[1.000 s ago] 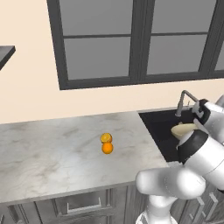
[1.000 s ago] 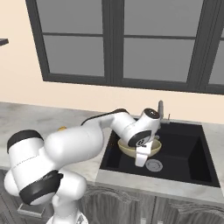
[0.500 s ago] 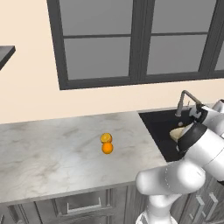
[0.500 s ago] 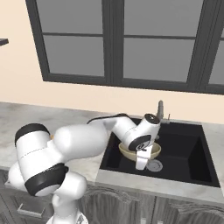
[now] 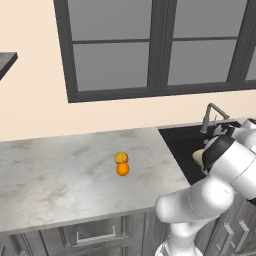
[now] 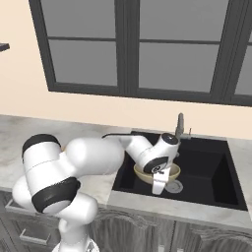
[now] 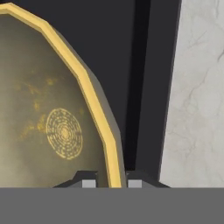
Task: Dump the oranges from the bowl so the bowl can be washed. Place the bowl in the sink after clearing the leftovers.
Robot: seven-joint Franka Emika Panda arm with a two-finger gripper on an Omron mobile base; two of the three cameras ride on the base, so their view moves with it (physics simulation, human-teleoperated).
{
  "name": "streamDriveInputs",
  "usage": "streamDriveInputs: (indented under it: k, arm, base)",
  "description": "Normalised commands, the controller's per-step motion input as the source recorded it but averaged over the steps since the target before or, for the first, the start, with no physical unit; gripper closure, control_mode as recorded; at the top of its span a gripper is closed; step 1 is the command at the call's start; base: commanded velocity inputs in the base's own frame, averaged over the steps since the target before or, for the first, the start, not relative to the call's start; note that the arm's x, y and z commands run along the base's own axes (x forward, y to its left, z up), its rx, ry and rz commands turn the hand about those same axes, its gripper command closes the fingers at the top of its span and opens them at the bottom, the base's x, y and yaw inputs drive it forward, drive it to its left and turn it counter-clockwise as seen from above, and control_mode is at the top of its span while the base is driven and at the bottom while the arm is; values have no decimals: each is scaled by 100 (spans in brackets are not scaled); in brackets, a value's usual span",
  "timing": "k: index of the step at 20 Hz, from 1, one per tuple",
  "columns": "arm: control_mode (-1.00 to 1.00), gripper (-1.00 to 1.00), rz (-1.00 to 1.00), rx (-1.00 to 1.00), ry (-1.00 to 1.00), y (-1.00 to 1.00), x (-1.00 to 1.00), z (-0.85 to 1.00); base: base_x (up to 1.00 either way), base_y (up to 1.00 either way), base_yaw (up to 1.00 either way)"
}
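Right base view, centre of frame: the gripper [image 6: 158, 184] reaches down into the sink [image 6: 216, 184], its jaws closed on the rim of the bowl [image 6: 142, 173], which hangs low over the black basin just left of the round drain [image 6: 173, 186] and below the faucet [image 6: 180, 127]. Hand view, lower centre: the two finger tips straddle the yellow rim, one inside the bowl [image 7: 48, 113] and one outside, a pinch that suits a thin-walled dish carried by its edge; the sink wall and marble counter [image 7: 197, 96] run down the right of the frame. Left base view, centre: the two oranges [image 5: 121, 163] lie touching on the counter [image 5: 60, 170], well apart from the sink [image 5: 182, 145] at right, so the bowl is judged already emptied. Whether the bowl rests on the basin floor cannot be told; release appears to be the remaining step.
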Motion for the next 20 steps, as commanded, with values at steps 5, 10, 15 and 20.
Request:
streamDriveInputs:
  k: [5,10,15,20]
  arm:
    - [-100,100,0,0,0,0,10,-14]
    - [-100,100,0,0,0,0,0,-37]
    - [-100,100,0,0,0,0,5,-29]
    - [-100,100,0,0,0,-4,24,-19]
  base:
    - [0,0,0]
    - [0,0,0]
    - [0,0,0]
    - [0,0,0]
